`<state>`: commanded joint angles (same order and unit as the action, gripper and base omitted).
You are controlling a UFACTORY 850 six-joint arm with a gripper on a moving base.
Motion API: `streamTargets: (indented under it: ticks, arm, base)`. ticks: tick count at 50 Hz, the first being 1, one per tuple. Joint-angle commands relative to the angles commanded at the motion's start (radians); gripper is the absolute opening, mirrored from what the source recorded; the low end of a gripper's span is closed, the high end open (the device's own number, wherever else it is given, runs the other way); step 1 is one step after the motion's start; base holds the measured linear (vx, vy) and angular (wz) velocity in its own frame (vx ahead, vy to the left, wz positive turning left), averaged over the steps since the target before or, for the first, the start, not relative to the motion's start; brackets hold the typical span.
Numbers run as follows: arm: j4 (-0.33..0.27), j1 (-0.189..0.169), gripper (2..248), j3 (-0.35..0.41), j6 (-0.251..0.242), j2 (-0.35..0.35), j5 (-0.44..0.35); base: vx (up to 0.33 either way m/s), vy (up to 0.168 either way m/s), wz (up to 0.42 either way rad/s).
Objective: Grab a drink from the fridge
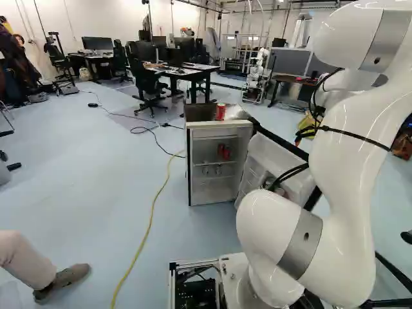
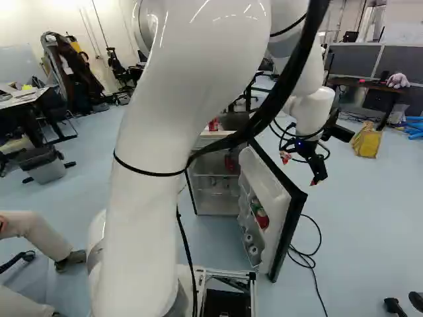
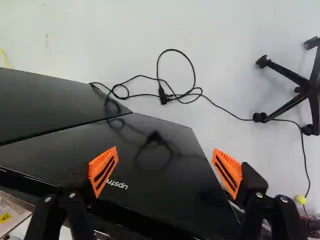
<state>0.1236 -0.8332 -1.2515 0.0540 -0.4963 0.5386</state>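
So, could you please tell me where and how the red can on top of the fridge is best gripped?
Probably around mid-body, coming from the front: the red can stands upright near the front edge of the fridge, so its sides look reachable there, while a pale thing sits close on its right in the left base view.

Fridge door (image 2: 289, 198) swung open, stands between fingers (image 2: 301, 170) and shelves (image 1: 209, 162); sideways route blocked. Passage in is via the open front, facing the base, left of door. Door bins (image 1: 252, 179) stick into that gap, narrowing it. Floor room outside door; black cable (image 2: 309, 259) lies there.
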Motion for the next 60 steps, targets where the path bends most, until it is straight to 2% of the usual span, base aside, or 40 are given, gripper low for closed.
streamTargets:
  ticks: [25,60]
  arm:
    - [0.0,0.0,247,0.0,0.0,-0.001,0.018]
    - [0.0,-0.005,247,0.016,0.0,0.01,0.119]
  base:
    - [0.0,0.0,0.0]
    - [0.0,0.0,0.0]
